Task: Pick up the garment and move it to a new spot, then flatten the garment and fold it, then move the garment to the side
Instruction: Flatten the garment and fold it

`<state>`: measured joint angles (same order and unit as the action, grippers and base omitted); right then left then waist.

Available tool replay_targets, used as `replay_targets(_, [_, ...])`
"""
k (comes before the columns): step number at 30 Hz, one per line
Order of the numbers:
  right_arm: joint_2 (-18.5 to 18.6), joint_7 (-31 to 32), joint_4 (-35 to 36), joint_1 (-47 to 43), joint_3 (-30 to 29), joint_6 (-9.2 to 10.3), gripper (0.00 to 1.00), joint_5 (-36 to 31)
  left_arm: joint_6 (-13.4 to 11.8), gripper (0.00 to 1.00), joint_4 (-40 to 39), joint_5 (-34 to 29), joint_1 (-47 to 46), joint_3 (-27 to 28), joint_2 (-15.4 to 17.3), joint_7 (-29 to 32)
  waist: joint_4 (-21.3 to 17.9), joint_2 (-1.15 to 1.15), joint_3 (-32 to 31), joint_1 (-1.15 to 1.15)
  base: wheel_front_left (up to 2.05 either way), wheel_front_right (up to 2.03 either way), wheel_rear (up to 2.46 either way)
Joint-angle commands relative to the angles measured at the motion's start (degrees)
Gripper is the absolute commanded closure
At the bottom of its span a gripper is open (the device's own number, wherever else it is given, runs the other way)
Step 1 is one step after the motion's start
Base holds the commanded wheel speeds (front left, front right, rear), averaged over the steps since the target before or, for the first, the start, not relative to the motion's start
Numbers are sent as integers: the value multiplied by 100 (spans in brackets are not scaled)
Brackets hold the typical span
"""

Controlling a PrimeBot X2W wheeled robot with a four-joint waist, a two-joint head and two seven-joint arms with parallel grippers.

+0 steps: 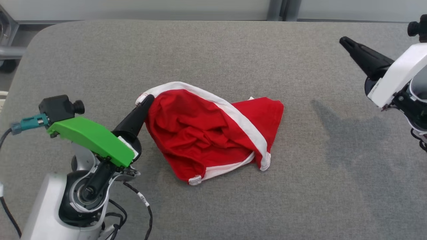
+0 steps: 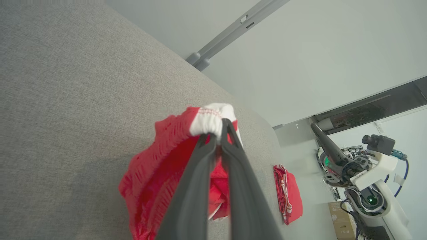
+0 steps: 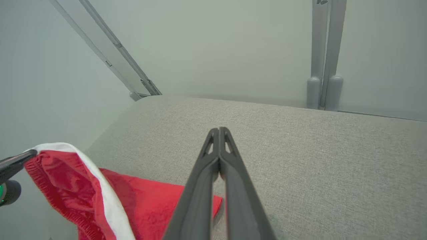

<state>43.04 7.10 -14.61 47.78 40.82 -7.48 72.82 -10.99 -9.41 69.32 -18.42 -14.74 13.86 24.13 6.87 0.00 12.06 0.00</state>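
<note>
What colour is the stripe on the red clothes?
White. The trim runs along the garment edge, clearest in the head view.

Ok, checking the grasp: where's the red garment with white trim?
In the head view the red garment with white trim lies crumpled at the middle of the grey fabric tabletop, its upper-left white corner pinched by the left gripper.

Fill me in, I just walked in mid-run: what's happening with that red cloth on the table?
The robot's left claw is shut on a white-trimmed corner of the red garment, which lies crumpled on the grey table. The right claw is shut and empty, held over the table off to the right, apart from the garment. The garment is not yet flattened or folded.
</note>
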Motion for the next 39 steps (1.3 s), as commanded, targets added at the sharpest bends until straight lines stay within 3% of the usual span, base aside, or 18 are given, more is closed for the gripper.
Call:
replay_targets(1, [-5,23,123,-57,71,-2,100,-96,-55,100,-100,-39,50,53,81,11,-95,0,95,0,0,0,0])
replay_targets(7, [134,-337,807,-794,293,-2,100,-614,-132,100,-662,13,662,214,192,-118,-241,0,368,0,0,0,0])
replay_targets(8, [135,-438,912,-990,338,-2,85,-721,-119,100,-742,9,791,219,202,-150,-255,0,401,0,0,0,0])
replay_targets(9, [150,-542,980,-1177,359,-2,27,-840,-114,100,-825,21,918,240,194,-190,-266,0,432,0,0,0,0])
replay_targets(10, [161,-603,1057,-1371,416,-2,0,-968,-113,100,-895,23,1024,267,182,-240,-275,0,458,0,0,0,0])
replay_targets(14, [37,-870,1228,-2028,506,-2,0,-1441,-105,100,-1125,10,1331,362,147,-418,-295,0,512,0,0,0,0])
replay_targets(21, [-663,-988,1250,-2702,591,-2,0,-1889,-112,100,-1292,6,1476,405,104,-516,-279,0,487,0,0,0,0])
replay_targets(34, [-1596,-848,408,-2487,592,-2,0,-2581,-44,100,-1187,-70,1161,133,-61,-489,44,0,624,0,0,0,0])
replay_targets(35, [-1616,-846,352,-2472,616,-2,7,-2620,-39,100,-1175,-77,1153,115,-73,-493,67,0,627,0,0,0,0])
replay_targets(36, [-1642,-855,297,-2468,623,-2,41,-2617,-32,100,-1166,-83,1143,110,-81,-503,84,0,629,0,0,0,0])
replay_targets(37, [-1659,-867,258,-2455,623,-2,56,-2602,-27,100,-1159,-86,1136,107,-85,-512,99,0,629,0,0,0,0])
replay_targets(38, [-1656,-860,213,-2426,614,-2,66,-2605,-19,100,-1155,-80,1136,105,-87,-513,112,0,627,0,0,0,0])
replay_targets(39, [-1656,-860,213,-2426,614,-2,66,-2605,-19,100,-1155,-80,1136,105,-87,-513,112,0,627,0,0,0,0])
